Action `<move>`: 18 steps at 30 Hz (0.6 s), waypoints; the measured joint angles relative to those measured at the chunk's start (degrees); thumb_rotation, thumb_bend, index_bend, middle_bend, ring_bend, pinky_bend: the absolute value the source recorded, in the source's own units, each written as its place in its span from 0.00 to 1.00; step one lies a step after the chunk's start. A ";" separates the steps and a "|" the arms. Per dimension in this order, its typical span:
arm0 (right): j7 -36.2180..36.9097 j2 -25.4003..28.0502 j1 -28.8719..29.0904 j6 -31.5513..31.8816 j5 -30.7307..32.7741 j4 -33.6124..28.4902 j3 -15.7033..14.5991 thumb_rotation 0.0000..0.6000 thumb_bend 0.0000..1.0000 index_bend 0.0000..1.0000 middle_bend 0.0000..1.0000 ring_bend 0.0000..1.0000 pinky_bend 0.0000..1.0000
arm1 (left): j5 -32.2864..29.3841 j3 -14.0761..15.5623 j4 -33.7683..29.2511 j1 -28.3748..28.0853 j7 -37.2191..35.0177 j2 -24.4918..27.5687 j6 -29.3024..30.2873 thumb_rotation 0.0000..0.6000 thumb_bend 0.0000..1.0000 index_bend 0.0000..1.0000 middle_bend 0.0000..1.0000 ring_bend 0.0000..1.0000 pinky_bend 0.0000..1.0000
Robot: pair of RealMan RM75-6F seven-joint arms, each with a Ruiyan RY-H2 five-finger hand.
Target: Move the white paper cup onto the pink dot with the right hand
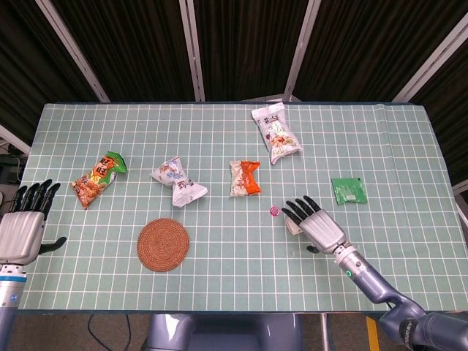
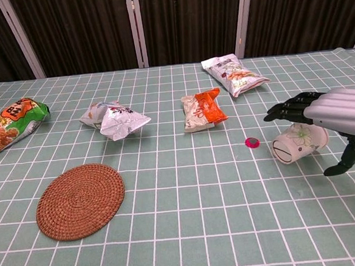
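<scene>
The white paper cup lies on its side on the table, its mouth facing the pink dot just to its left; it does not cover the dot. My right hand hovers over the cup with fingers stretched out and apart, holding nothing. In the head view the cup peeks out from under the right hand, right of the pink dot. My left hand hangs open at the table's left front corner, far from the cup.
An orange snack bag lies behind the dot, a white bag further back, and a green packet to the right. On the left are a crumpled white bag, a green-orange bag and a woven coaster.
</scene>
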 measured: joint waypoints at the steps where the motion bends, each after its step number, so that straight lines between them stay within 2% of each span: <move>1: -2.16 0.44 -0.15 0.30 -0.07 -1.03 -0.09 1.00 0.00 0.00 0.00 0.00 0.00 | 0.08 0.01 -0.03 0.01 0.00 0.02 0.03 1.00 0.00 0.00 0.00 0.00 0.00; 10: -25.09 0.20 -0.20 1.61 -3.13 -3.46 -1.05 1.00 0.00 0.00 0.00 0.00 0.00 | 0.12 0.02 -0.10 0.13 -0.27 0.24 0.08 1.00 0.00 0.00 0.00 0.00 0.00; 18: -36.95 -4.02 2.33 0.03 -7.06 2.94 -1.00 1.00 0.00 0.00 0.00 0.00 0.00 | -0.16 -0.12 0.17 0.05 -0.34 0.22 -0.09 1.00 0.00 0.00 0.00 0.00 0.00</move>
